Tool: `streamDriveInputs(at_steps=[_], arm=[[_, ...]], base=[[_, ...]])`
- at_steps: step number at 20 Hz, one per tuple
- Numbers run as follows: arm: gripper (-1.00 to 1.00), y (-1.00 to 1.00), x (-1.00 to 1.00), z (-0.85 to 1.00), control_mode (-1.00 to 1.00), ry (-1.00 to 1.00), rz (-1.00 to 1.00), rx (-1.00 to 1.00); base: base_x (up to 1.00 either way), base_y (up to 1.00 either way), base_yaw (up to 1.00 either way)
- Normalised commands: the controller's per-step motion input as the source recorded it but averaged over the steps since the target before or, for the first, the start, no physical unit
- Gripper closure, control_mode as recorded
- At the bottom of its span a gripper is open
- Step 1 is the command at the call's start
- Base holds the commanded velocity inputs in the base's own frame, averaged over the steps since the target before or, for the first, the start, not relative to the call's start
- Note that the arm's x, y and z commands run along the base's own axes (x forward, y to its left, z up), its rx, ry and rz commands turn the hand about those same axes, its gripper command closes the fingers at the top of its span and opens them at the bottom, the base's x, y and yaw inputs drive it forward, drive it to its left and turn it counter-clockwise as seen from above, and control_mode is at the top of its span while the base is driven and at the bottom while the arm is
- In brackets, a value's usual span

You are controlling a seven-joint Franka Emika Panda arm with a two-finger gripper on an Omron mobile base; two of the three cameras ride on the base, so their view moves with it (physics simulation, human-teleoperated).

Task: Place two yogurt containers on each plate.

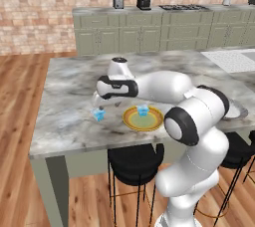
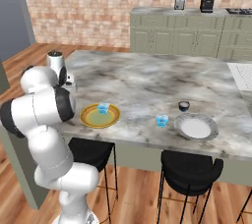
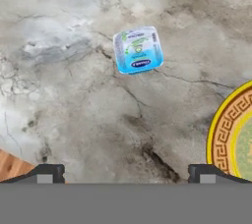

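Gripper (image 1: 99, 104) hovering with fingers spread and empty over a yogurt cup (image 1: 99, 115) at centre-left of the marble counter (image 1: 69, 86), another cup (image 1: 143, 110) on the yellow-rimmed plate (image 1: 130, 120), a third cup (image 2: 162, 120) beside the grey plate (image 2: 196, 127) at right

White rounded arm (image 1: 199, 116), dark joint bands, small dark fingers (image 3: 47, 173).

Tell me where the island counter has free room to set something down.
The broad marble stretch behind the yellow plate and the grey plate is bare. Between the plates, only one yogurt cup and a small dark bowl interrupt it. It is crowded around the yellow plate, with a cup on it, another beside, and the arm.
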Motion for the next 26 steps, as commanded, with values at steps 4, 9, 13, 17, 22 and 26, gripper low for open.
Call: streamDriveInputs(at_steps=[4,9,13,17,22,26], arm=[[-1.0,0.2,0.19,-0.11,-1.0,0.0,-0.08,-0.11],[-1.0,0.04,0.14,0.0,-1.0,0.06,-0.02,-0.01],[-1.0,0.0,0.19,-0.1,-1.0,0.11,0.0,0.0],[-1.0,0.0,0.13,-0.15,-1.0,0.01,0.0,0.0],[-1.0,0.06,0.15,-0.23,-1.0,0.0,0.0,-0.03],[-1.0,0.02,0.14,-0.21,-1.0,0.0,0.0,-0.01]], base=[[0.0,0.0,0.0],[0.0,0.0,0.0],[0.0,0.0,0.0],[0.0,0.0,0.0],[0.0,0.0,0.0],[0.0,0.0,0.0]])
